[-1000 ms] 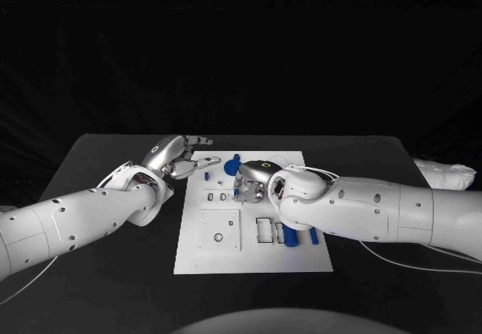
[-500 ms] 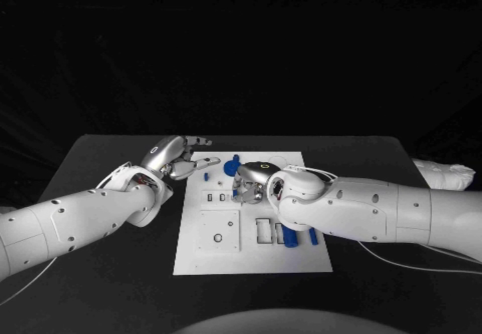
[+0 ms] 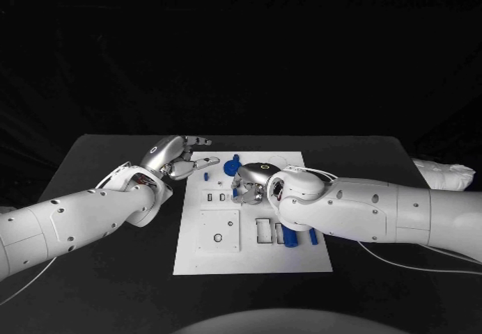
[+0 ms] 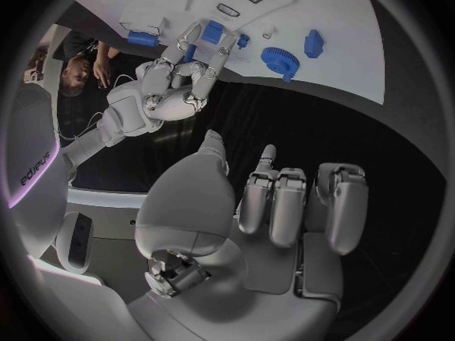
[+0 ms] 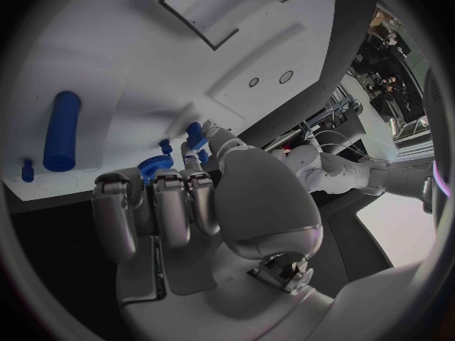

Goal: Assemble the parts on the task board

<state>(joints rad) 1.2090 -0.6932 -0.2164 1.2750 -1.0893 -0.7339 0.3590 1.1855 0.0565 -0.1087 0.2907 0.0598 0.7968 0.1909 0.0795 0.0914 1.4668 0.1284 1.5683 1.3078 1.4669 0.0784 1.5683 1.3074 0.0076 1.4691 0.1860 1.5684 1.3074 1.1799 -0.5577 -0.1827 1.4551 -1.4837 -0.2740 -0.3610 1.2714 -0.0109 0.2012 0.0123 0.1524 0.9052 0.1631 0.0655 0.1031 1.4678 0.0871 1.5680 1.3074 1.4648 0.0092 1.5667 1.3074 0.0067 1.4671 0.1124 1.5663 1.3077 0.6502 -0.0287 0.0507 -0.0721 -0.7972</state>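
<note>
The right hand [image 3: 251,186] is over the middle of the task board [image 3: 301,259], fingers pointing down at its surface. In the left wrist view its fingers [image 4: 194,68] pinch a small blue block [image 4: 212,32], so that hand holds a part; the block hangs just above the board, near two small rectangular slots [image 4: 237,0] a little farther across the plate. I cannot tell from these pictures which slot it belongs to, nor whether the block already touches the board.

In the head view, from the right hand's fingers the blue gear [image 3: 232,168] lies at about eleven o'clock, just beside them, with a short blue peg [image 3: 236,157] beyond it at twelve. The long blue cylinder [image 3: 290,239] lies at about five o'clock, its long axis running twelve to six, near the rectangular recesses [image 3: 264,230]. The right hand is plainly the nearer one to all of these.

The left hand [image 3: 179,158] hovers at the board's ten o'clock corner, over the black worktop [image 3: 100,160] just off the plate's left edge. Its thumb and one finger are held out fairly straight, the others curled around nothing, touching no part.

Room for moving is tight around the gear and peg; the near half of the board, towards six o'clock, is more open. The board's left edge sits close to the left hand, so any sideways sweep there risks a nudge.
</note>
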